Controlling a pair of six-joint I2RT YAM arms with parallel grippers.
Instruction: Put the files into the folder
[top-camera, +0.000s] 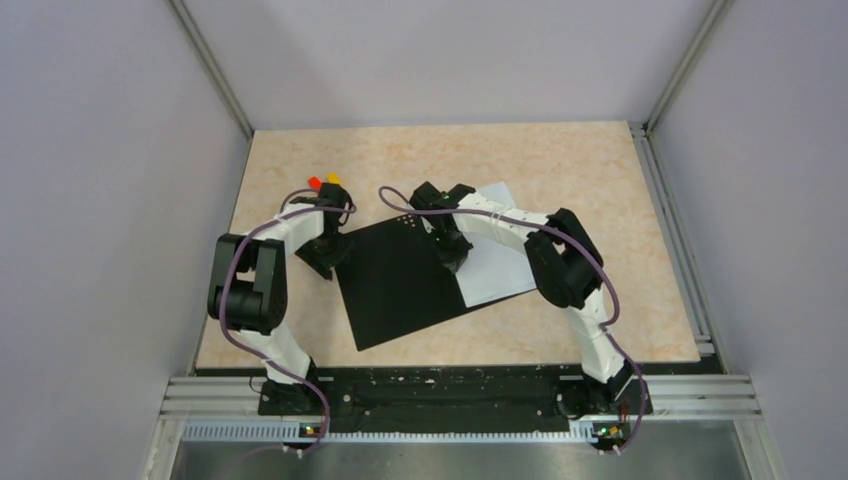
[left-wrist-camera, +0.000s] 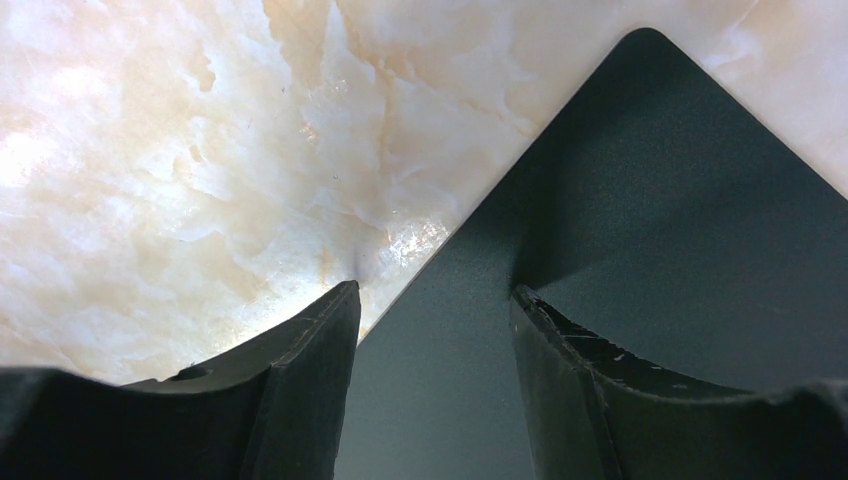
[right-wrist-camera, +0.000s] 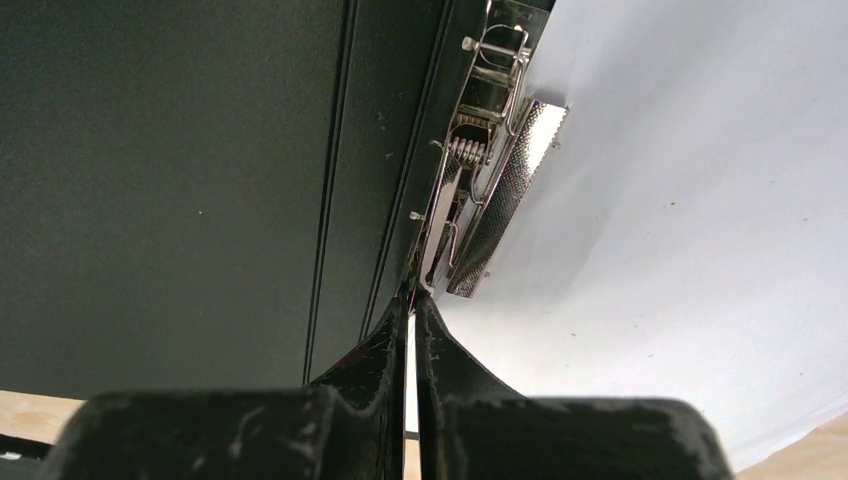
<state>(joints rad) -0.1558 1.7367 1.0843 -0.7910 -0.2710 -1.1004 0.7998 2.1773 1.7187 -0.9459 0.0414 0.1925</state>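
- The folder (top-camera: 400, 280) lay open and askew on the table (top-camera: 560, 160), black inside up. The white files (top-camera: 495, 265) lay on its right half, against the metal clip (right-wrist-camera: 490, 170).
- One folder and one clip. The files showed as one white layer, so I could not count the sheets. A red piece (top-camera: 313, 183) and an orange piece (top-camera: 333, 179) sat beyond the folder's far-left corner.
- The left gripper (left-wrist-camera: 435, 292) was spread wide, straddling the folder's left corner edge.
- The right gripper (right-wrist-camera: 412, 300) was pinched together at the clip's end. Whether it held anything, I could not tell.
- Bare table ringed the folder.

Your folder (top-camera: 395, 285) lies open and skewed on the table (top-camera: 560, 165), black inside up. The white files (top-camera: 500, 265) cover its right half; one sheet or two, you can't tell from up here. Your left gripper (top-camera: 325, 262) sits at the folder's left corner; your right gripper (top-camera: 450, 256) is down where black meets white.
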